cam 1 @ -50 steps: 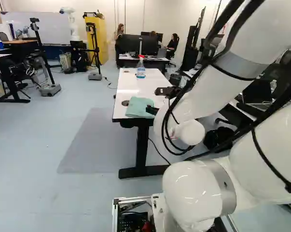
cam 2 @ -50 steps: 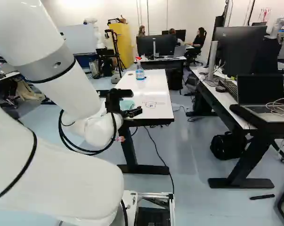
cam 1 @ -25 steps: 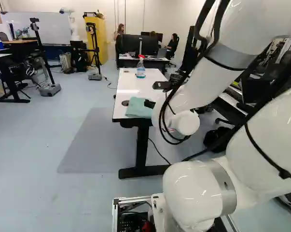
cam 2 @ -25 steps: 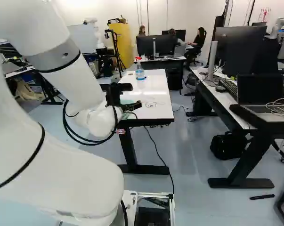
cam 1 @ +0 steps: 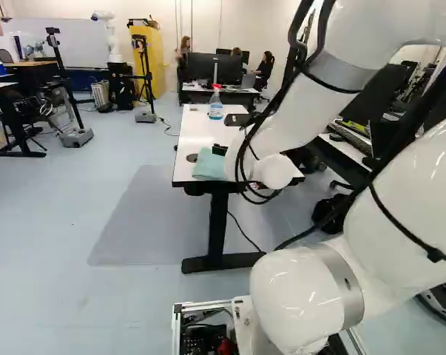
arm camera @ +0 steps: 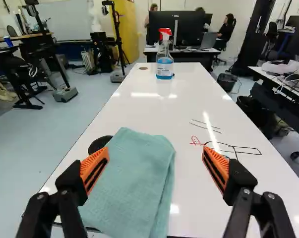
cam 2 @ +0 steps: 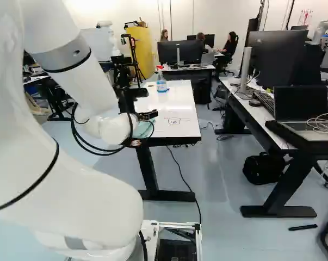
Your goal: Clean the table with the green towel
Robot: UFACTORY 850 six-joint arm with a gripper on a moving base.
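Note:
In the right base view my gripper (cam 2: pixel 143 113) is over the near end of the white table (cam 2: pixel 183 100). The wrist view shows the gripper (arm camera: pixel 154 158) open, its orange-padded fingers wide apart with nothing gripped. A folded light green towel (arm camera: pixel 134 183) lies flat below and between them, closer to one finger; in the left base view the towel (cam 1: pixel 208 164) sits at the table's near left corner. Black line drawings (arm camera: pixel 238 149) and a small red mark (arm camera: pixel 195 141) are on the tabletop beside the towel, near the other finger.
A spray bottle (arm camera: pixel 164 62) with a red head stands at the table's far end. A dark round grommet (arm camera: pixel 98 144) adjoins the towel. To the right is a desk (cam 2: pixel 256 111) with monitor and laptop. Another robot (cam 1: pixel 110 33) stands far back left.
My arm has shifted slightly leftward and up over the table's near end, keeping the gripper above the towel. The base, towel and bottle have stayed in place.

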